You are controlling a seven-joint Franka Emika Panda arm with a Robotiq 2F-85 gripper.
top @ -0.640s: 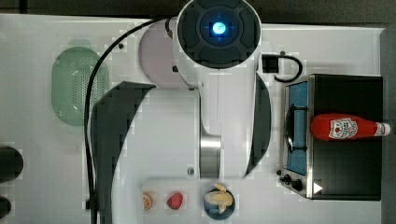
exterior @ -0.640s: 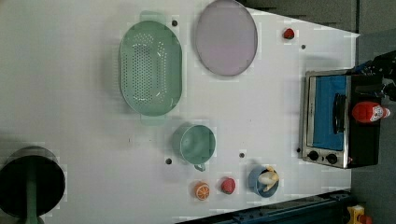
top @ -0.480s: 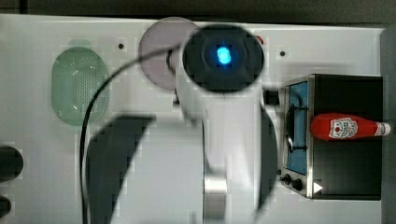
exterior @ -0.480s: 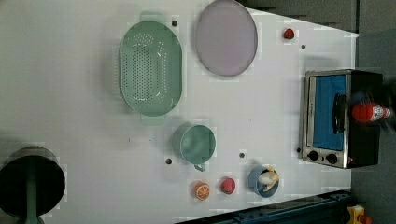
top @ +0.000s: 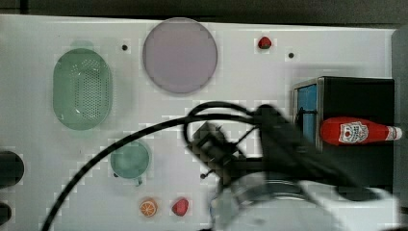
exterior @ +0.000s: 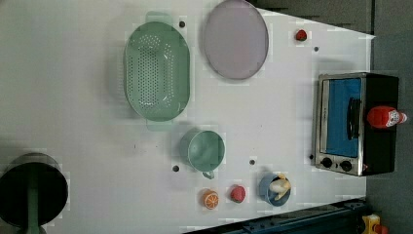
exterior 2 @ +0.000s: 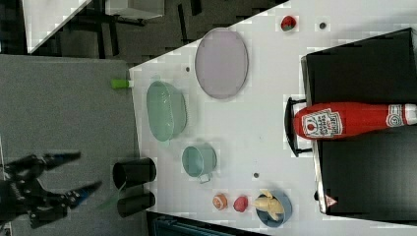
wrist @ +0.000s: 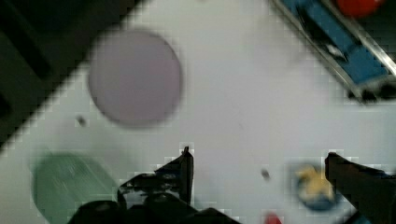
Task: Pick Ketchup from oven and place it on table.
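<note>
One red ketchup squeeze bottle (top: 358, 132) lies lengthwise atop the black steel-fronted oven (top: 356, 96), apart from the released gripper (wrist: 257, 161) above the white table (top: 240, 82).

In the top view, the blurred arm (top: 288, 192) covers the lower right, hiding the oven's (top: 358, 96) knobs. In the wrist view, the ketchup (wrist: 359, 5) is cut off at the upper right edge.

Ketchup (exterior: 385, 117) lies atop the oven (exterior: 358, 123)
</note>
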